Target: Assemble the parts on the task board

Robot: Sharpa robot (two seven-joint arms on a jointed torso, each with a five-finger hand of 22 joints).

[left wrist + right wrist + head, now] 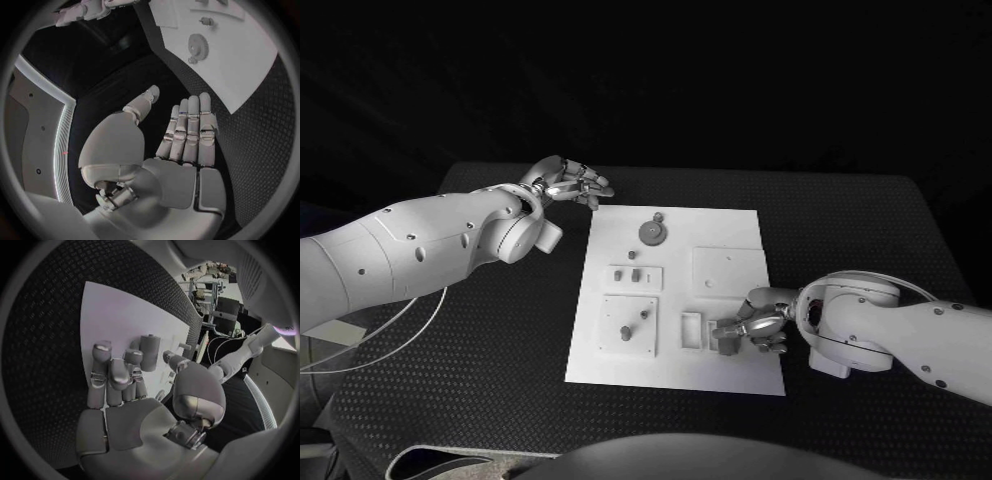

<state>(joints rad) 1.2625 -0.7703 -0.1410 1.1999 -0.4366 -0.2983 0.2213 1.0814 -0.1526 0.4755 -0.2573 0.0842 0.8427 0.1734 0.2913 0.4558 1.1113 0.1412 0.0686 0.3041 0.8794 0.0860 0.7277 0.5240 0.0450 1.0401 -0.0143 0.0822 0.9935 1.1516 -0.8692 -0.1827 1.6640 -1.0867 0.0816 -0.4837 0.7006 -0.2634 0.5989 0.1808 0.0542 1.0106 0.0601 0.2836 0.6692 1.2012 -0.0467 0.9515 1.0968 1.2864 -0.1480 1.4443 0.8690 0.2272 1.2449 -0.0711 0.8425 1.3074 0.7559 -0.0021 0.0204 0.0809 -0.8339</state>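
The white task board (733,240) lies in the middle of the black table. On it are a grey gear (652,232), two short pegs (635,272) and a raised plate (629,325) with pegs. My right hand (756,324) is low over the board's near right part. Its thumb and a finger reach for a small grey cylinder (150,346) that stands next to a white slot block (692,330). My left hand (568,183) hovers over the table off the board's far left corner, its fingers (187,130) straight and apart, holding nothing. The gear (198,45) and board (250,75) lie beyond it.
Black textured matting (473,380) surrounds the board on all sides. A white cable (387,335) runs under my left arm at the table's left edge. A flat white square plate (728,268) sits on the board's right half.
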